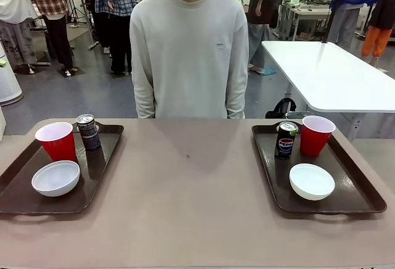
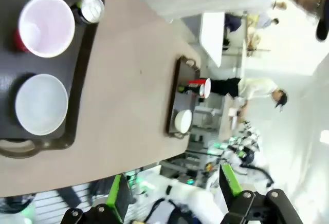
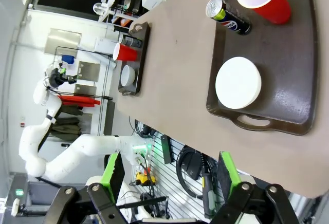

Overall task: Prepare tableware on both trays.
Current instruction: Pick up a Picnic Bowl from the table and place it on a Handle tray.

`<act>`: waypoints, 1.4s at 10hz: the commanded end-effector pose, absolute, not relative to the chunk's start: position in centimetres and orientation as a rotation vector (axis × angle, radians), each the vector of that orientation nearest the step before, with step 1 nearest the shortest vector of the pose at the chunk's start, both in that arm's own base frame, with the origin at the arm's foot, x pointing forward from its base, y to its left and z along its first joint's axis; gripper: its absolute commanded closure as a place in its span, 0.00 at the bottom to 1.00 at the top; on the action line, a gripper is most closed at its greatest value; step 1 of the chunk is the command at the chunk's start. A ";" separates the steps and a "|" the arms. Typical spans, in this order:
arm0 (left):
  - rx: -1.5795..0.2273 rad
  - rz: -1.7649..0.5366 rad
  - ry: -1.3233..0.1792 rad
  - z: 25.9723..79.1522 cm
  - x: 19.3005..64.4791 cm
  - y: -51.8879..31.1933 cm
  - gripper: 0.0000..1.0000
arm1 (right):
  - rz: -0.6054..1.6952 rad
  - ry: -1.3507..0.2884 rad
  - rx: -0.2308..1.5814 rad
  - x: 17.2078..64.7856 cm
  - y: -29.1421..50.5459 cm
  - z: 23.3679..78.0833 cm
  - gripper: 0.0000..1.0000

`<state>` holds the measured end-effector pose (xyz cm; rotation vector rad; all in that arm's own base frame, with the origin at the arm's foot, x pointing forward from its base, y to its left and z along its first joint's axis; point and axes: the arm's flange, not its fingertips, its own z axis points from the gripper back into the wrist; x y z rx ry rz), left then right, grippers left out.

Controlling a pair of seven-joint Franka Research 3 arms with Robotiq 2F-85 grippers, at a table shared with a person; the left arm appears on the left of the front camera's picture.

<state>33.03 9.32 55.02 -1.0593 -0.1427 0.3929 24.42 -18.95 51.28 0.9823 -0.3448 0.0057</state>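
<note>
1. Left gripper (image 2: 175, 196): jaws spread wide, green pads (image 2: 117, 196) well apart, nothing between them. It hangs off the near edge of the table, above the floor clutter.
2. Right gripper (image 3: 169, 178): jaws likewise wide, green pads (image 3: 114, 175) apart, holding nothing. Also back from the table's near edge.
3. Left tray (image 1: 99, 173), at the table's left end: red cup (image 1: 57, 140) upright at the far corner, white inside, looks empty from the left wrist view. Dark can (image 1: 88, 132) stands just beside it on the far side, top sealed. White bowl (image 1: 56, 177) sits nearer the robot, empty.
4. Right tray (image 1: 355, 195), at the table's right end: Pepsi can (image 1: 286, 139) upright at the far side, second red cup (image 1: 316, 135) just beside it to the right, empty so far as the right wrist view shows. Second bowl (image 1: 311, 181) nearer the robot, empty.
5. Each tray carries one cup, one can, one bowl; none touching a gripper.
6. Table (image 1: 188, 189): tan top, bare between the trays, which lie well apart.
7. Person (image 1: 189, 53) in a pale sweater stands at the far edge, centred, arms down.
8. Room: white table (image 1: 327, 74) behind at right, grey floor, other people standing farther back.
</note>
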 end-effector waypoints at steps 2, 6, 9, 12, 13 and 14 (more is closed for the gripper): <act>-1.201 0.417 -0.101 55.1 34.9 11.9 0.07 | 0.022 -0.364 1.003 24.5 -19.0 51.3 0.06; -1.079 0.142 0.040 53.0 35.8 11.7 0.07 | 0.022 -0.364 1.003 24.5 -19.0 51.3 0.06; -1.105 -0.002 -0.069 52.3 35.7 11.5 0.07 | 0.022 -0.364 1.003 24.5 -19.0 51.3 0.06; -1.082 0.101 0.032 52.3 35.6 10.7 0.07 | 0.022 -0.364 1.003 24.5 -19.0 51.3 0.06; -1.082 0.101 0.032 52.3 35.6 10.7 0.07 | 0.022 -0.364 1.003 24.5 -19.0 51.3 0.06; -1.082 0.101 0.032 52.3 35.6 10.7 0.07 | 0.022 -0.364 1.003 24.5 -19.0 51.3 0.06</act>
